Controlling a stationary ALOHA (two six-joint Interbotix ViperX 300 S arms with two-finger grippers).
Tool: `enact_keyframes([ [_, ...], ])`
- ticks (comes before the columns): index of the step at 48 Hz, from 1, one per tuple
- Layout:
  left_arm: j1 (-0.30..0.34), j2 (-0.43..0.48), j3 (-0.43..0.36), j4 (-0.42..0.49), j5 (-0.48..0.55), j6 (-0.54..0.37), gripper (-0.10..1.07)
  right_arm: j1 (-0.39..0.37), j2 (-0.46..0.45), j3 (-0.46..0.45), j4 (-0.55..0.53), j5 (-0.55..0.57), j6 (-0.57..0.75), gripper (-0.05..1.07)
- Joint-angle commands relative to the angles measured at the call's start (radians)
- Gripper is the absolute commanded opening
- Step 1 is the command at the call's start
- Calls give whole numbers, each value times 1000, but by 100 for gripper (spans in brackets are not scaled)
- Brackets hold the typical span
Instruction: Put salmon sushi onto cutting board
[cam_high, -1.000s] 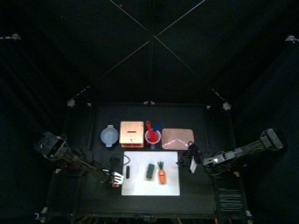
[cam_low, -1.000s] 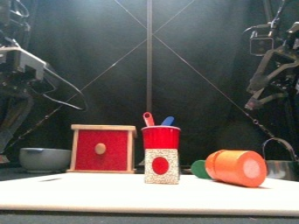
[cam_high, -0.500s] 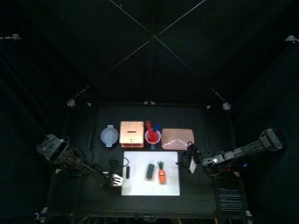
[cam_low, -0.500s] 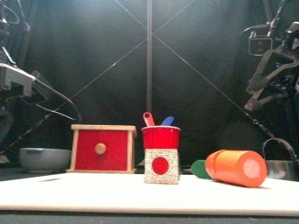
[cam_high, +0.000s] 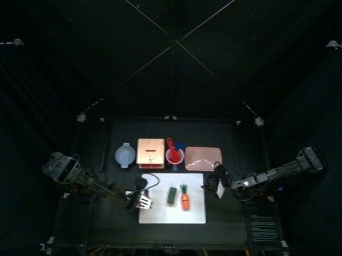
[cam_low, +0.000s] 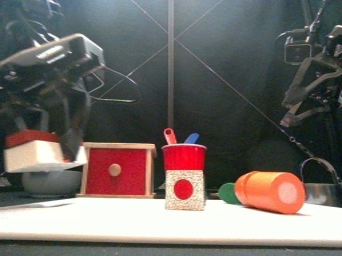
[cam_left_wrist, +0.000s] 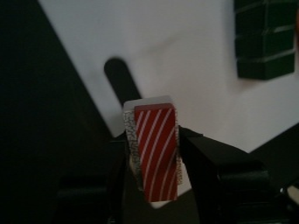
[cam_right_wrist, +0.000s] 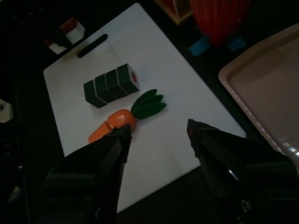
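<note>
You are looking at one cutting board (cam_high: 195, 203), and only the top view is showing you its whole white rectangle with both arms at its two ends; the front view is giving you just its near edge below a red-fronted box (cam_low: 116, 170), a red cup (cam_low: 183, 175) and an orange cylinder lying on its side (cam_low: 270, 191). Your right wrist view is showing one dark green block (cam_right_wrist: 111, 85) and one carrot-like orange stick with green leaves (cam_right_wrist: 128, 121) lying on the board beyond the right gripper (cam_right_wrist: 160, 147), whose fingers are standing wide apart with nothing between them. You are counting one salmon sushi (cam_left_wrist: 155, 146), and it is sitting clamped between the fingers of the left gripper (cam_left_wrist: 156, 162), its red-and-white striped face turned toward the wrist camera and its far end sticking out past the fingertips over the board's edge. In the front view the sushi is appearing as a white block with a red top, held up in the air at the fingertips, clear of the board.
</note>
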Motion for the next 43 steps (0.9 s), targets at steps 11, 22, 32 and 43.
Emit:
enact_keyframes([
  [11,84,109,-124,74,-21,-2,60,2,-2,-12,20,-3,0,88],
  [22,110,152,-163,66,-38,17,61,3,0,-3,20,-3,0,88],
  [32,123,173,-173,11,-54,37,72,0,0,6,15,2,0,88],
  [43,126,186,-196,5,-77,55,96,-5,0,9,14,3,-2,88],
])
